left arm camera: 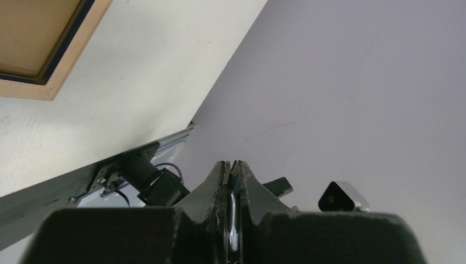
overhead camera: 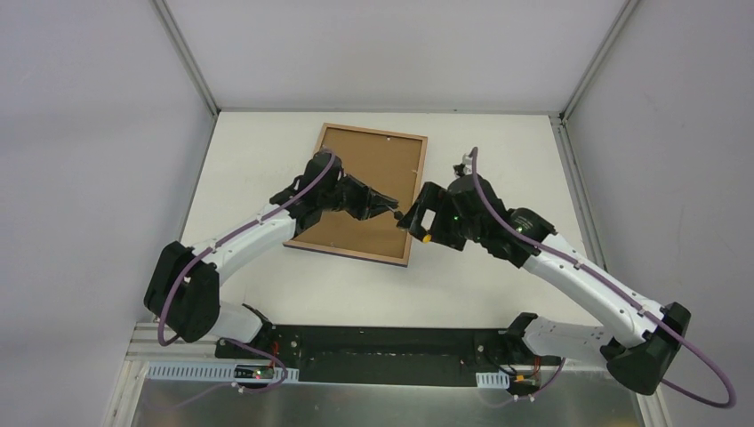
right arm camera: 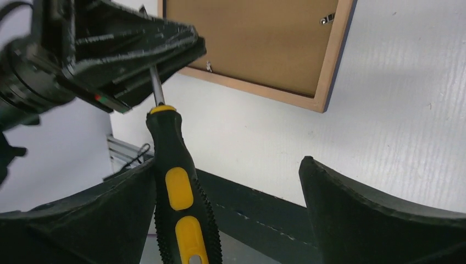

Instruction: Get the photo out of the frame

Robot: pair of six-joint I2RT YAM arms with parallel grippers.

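The frame (overhead camera: pixel 348 254) lies face down on the white table, its brown backing board (overhead camera: pixel 373 173) facing up; the photo is hidden under it. The frame's wood-coloured edge also shows in the left wrist view (left arm camera: pixel 66 66) and the right wrist view (right arm camera: pixel 329 60). My left gripper (overhead camera: pixel 391 207) hovers over the frame's right side, shut on the metal shaft (left arm camera: pixel 233 220) of a black-and-yellow screwdriver (right arm camera: pixel 176 181). My right gripper (right arm camera: pixel 228 162) is open wide; the screwdriver's handle rests against its left finger (right arm camera: pixel 110 209). It sits just right of the frame in the top view (overhead camera: pixel 418 222).
Small metal tabs (right arm camera: pixel 328 20) hold the backing board at its edges. The black base rail (overhead camera: pixel 382 342) runs along the table's near edge. Grey enclosure walls (overhead camera: pixel 89 133) stand on the left, the right and at the back.
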